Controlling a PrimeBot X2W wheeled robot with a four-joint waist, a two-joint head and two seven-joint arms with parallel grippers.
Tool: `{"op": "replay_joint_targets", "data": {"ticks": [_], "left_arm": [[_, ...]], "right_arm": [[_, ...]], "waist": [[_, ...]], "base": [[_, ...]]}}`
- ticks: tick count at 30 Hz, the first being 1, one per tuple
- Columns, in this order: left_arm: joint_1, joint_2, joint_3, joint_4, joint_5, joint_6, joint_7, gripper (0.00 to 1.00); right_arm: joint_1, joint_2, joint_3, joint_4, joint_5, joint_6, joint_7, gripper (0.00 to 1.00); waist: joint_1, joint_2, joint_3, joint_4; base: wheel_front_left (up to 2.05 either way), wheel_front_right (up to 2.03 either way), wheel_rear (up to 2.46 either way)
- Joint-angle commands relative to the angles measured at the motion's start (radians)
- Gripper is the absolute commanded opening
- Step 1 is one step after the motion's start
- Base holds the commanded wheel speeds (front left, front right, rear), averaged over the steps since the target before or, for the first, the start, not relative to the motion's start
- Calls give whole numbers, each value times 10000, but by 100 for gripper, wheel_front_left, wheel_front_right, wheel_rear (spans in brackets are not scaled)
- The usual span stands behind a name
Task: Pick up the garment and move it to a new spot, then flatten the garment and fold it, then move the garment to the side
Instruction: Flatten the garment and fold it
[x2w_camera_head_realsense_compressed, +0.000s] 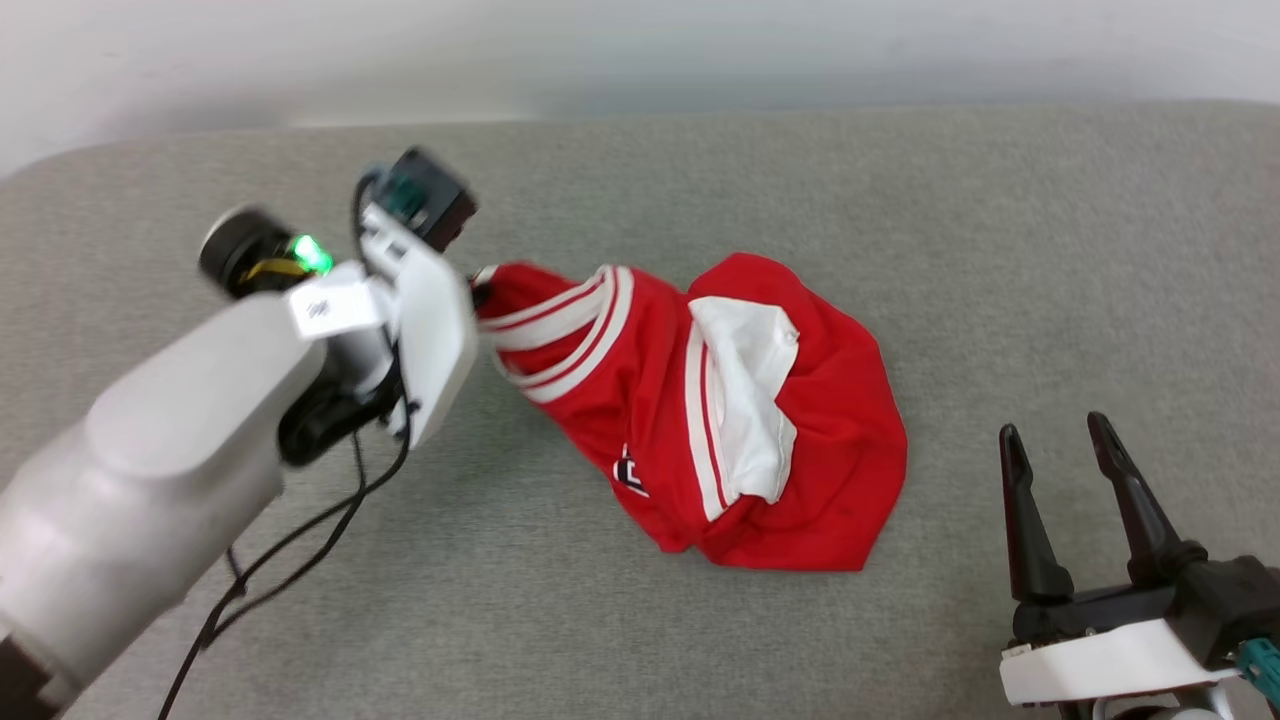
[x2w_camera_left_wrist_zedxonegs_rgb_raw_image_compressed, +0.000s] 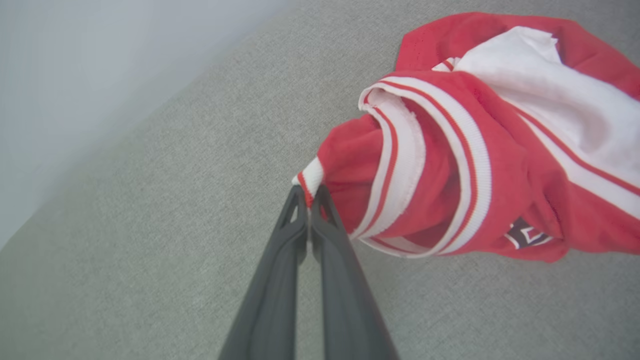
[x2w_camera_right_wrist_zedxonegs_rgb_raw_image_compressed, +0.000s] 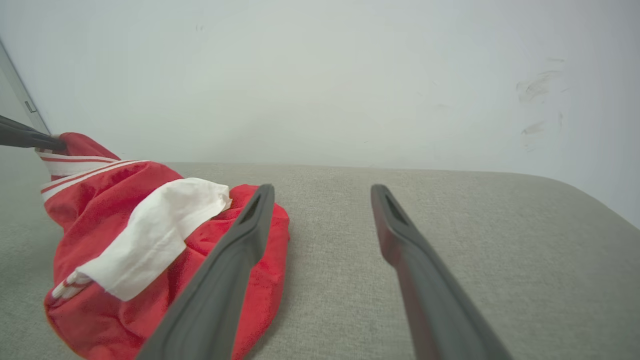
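The garment (x2w_camera_head_realsense_compressed: 830, 420), a red jersey with white sleeves and striped trim, lies crumpled in the middle of the grey padded surface (x2w_camera_head_realsense_compressed: 1000, 250). Its left end is pulled up off the surface. My left gripper (x2w_camera_head_realsense_compressed: 480, 292) is shut on that end, mostly hidden behind its own pale wrist. In the left wrist view the gripper (x2w_camera_left_wrist_zedxonegs_rgb_raw_image_compressed: 307, 192) pinches a corner of red-and-white trim of the garment (x2w_camera_left_wrist_zedxonegs_rgb_raw_image_compressed: 500, 165). My right gripper (x2w_camera_head_realsense_compressed: 1055, 430) stands open at the lower right, apart from the cloth. In the right wrist view the gripper (x2w_camera_right_wrist_zedxonegs_rgb_raw_image_compressed: 322, 190) holds nothing, with the garment (x2w_camera_right_wrist_zedxonegs_rgb_raw_image_compressed: 100, 210) to its left.
A white wall (x2w_camera_head_realsense_compressed: 640, 50) runs behind the surface's rounded far edge. A black cable (x2w_camera_head_realsense_compressed: 300, 540) hangs from my left arm over the near left of the surface. Bare grey padding (x2w_camera_right_wrist_zedxonegs_rgb_raw_image_compressed: 475, 225) stretches to the right of the garment.
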Motion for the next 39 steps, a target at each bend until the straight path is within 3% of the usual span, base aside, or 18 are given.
{"op": "replay_joint_targets", "data": {"ticks": [1, 9, 12, 16, 17, 18, 26, 30, 34, 37, 39], "left_arm": [[306, 185, 53, -107, -73, 149, -120, 0], [3439, 1525, 110, -1092, -1265, 1409, -962, 0], [5328, 1645, -224, -1208, -1887, 1772, -1120, 0], [6102, 1471, -280, -1151, -2172, 1818, -1393, 0], [6089, 1460, -190, -1147, -2168, 1852, -1568, 33], [6006, 1470, -104, -1146, -2105, 1910, -1740, 100], [4519, 2132, 831, -1881, -1416, 2463, -2704, 100], [3296, 2343, 1177, -2410, -906, 2674, -2490, 100], [2038, 2006, 1154, -2526, -624, 2322, -1656, 100], [916, 1414, 780, -2187, -585, 1563, -300, 100], [691, 1259, 658, -2050, -602, 1377, 47, 100]], "right_arm": [[91, 21, -1, 16, -5, -5, -20, 100], [422, 21, 14, 73, 23, -5, -20, 100], [471, 22, -15, 120, -6, -3, -20, 100], [579, 22, -76, 138, -58, -3, -20, 100], [600, 22, -85, 141, -73, -3, -20, 100], [607, 22, -92, 147, -88, -3, -20, 100], [661, 22, -68, 130, -58, -3, -20, 100], [590, 21, 3, 112, -54, -3, -20, 100], [344, 21, 79, 65, -122, -5, -20, 100], [83, 23, 150, -5, -176, -3, -20, 100], [23, 23, 167, -6, -188, -3, -20, 100]], "waist": [[0, 0, -336, 327], [0, 0, -621, 497], [0, 0, -699, 456], [0, 0, -817, 516], [0, 0, -849, 533], [0, 0, -881, 550], [0, 0, -1089, 583], [0, 0, -1040, 479], [0, 0, -813, 240], [0, 0, -446, -67], [0, 0, -360, -144]], "base": [[0, 0, 0], [0, 0, 0], [0, 0, 0], [0, 0, 0], [0, 0, 0], [0, 0, 0], [0, 0, 0], [0, 0, 0], [0, 0, 0], [0, 0, 0], [0, 0, 0]]}}
